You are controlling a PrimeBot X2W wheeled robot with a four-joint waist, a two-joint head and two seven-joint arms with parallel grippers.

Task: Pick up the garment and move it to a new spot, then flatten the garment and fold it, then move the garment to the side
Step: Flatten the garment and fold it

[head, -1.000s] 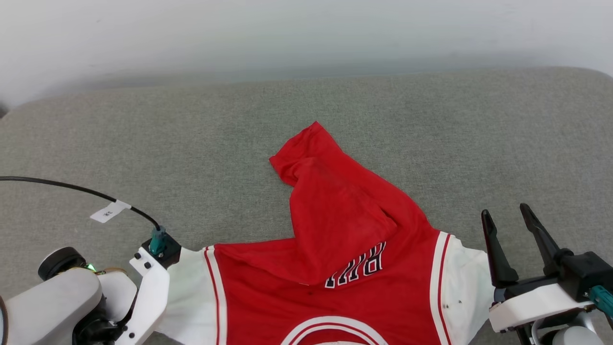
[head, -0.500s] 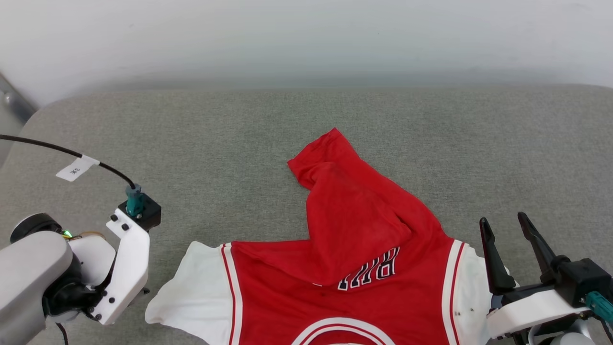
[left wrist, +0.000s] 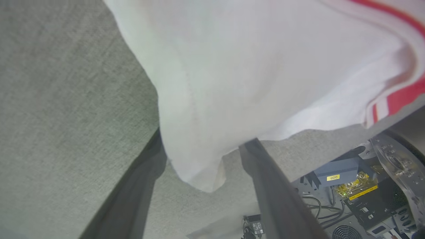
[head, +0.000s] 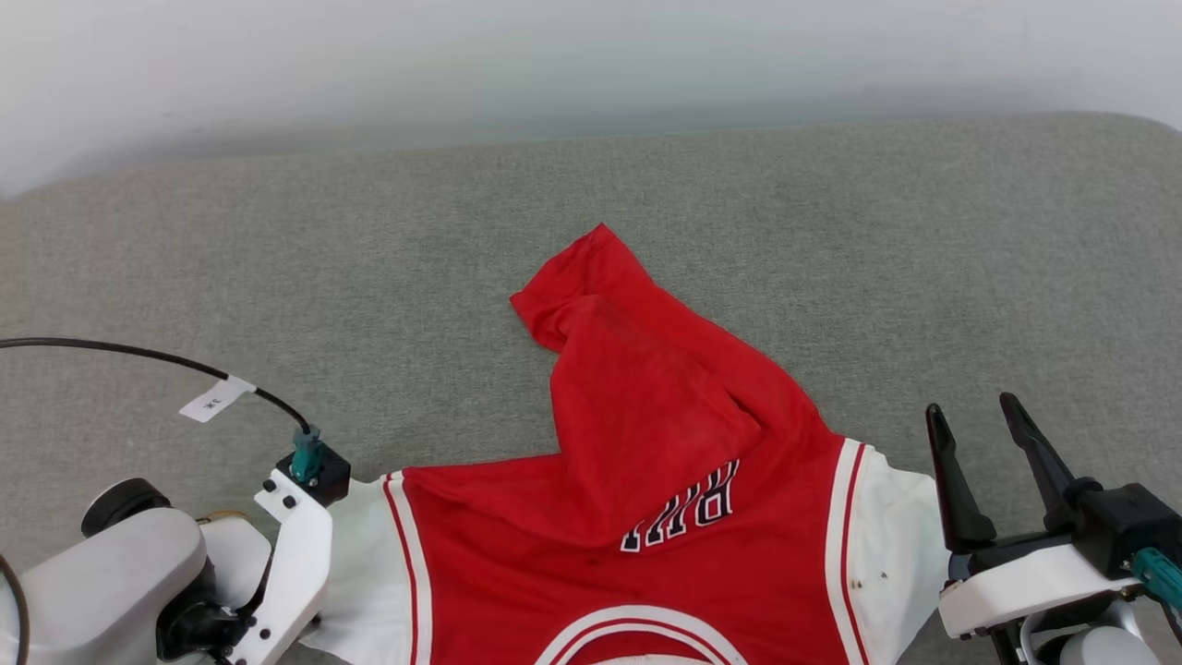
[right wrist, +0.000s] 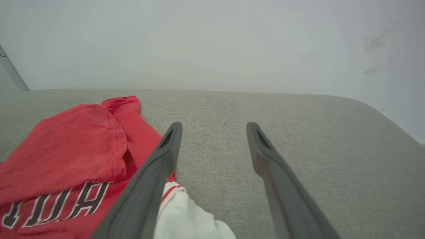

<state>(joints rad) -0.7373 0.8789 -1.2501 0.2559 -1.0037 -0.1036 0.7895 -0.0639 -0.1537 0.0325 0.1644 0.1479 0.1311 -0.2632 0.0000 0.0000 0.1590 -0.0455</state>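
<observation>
The garment [head: 646,416] lies on the grey padded surface [head: 369,277] near its front edge, red body with white sleeves. A red flap is folded up over the black-and-white lettering and ends in a corner at the back. My left gripper [left wrist: 204,146] is open, its two dark fingers on either side of a hanging corner of the left white sleeve [left wrist: 252,73], not pinching it. My left wrist [head: 295,554] sits over that sleeve's edge. My right gripper [head: 979,416] stands open just right of the right white sleeve [head: 886,545]. Its fingers [right wrist: 166,156] point across bare surface, nothing between them.
A white wall [head: 591,65] runs behind the surface. A black cable with a white tag [head: 214,401] arcs over the left side. Past the front edge, the robot's base electronics [left wrist: 348,179] show below. The surface rounds off at the far right [right wrist: 382,116].
My left gripper has opened and let go of the white sleeve. The left arm swung out to the left and came back over the sleeve's edge. The head view shifted meanwhile.
</observation>
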